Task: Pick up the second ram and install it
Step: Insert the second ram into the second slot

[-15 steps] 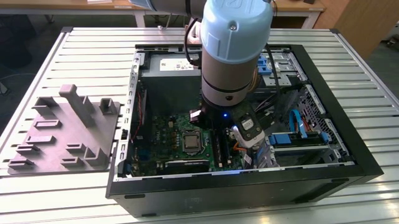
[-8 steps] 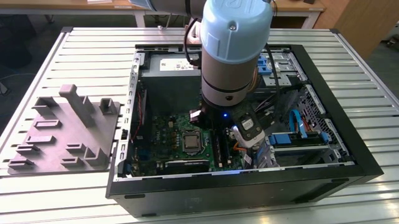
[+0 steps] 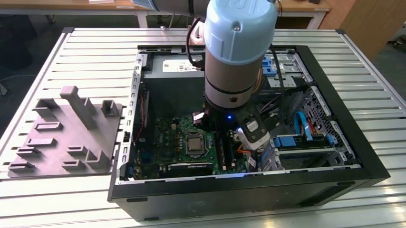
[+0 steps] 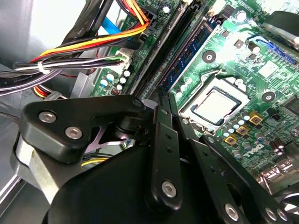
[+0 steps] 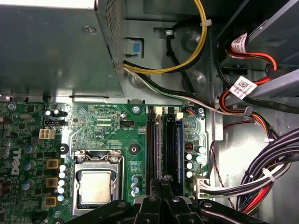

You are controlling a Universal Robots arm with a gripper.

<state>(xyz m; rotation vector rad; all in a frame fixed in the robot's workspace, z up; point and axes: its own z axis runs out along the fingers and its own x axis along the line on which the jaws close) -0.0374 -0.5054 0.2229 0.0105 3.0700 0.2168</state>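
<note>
The gripper (image 5: 161,189) hangs over the memory slots (image 5: 164,144), fingers (image 4: 161,112) drawn close together. Whether they pinch anything or touch the board, I can't tell: the tips run out of sight among the slots. A blue-green ram (image 5: 181,147) stands seated in a slot just beside the tips, also seen edge-on in the second wrist view (image 4: 189,53). Which stick is the second one, I can't say.

In the exterior view the arm (image 3: 238,52) stands nearly upright, reaching down into the open case (image 3: 254,183) over the motherboard (image 3: 184,142). The wrist is low, with the CPU socket (image 5: 96,186) to one side of the slots.

Room is tight: the power supply (image 5: 51,51) sits past the slot ends, and bundled cables (image 5: 261,177) crowd the other side. Outside the case, a grey fixture (image 3: 66,135) rests on the table (image 3: 355,85), well apart.
</note>
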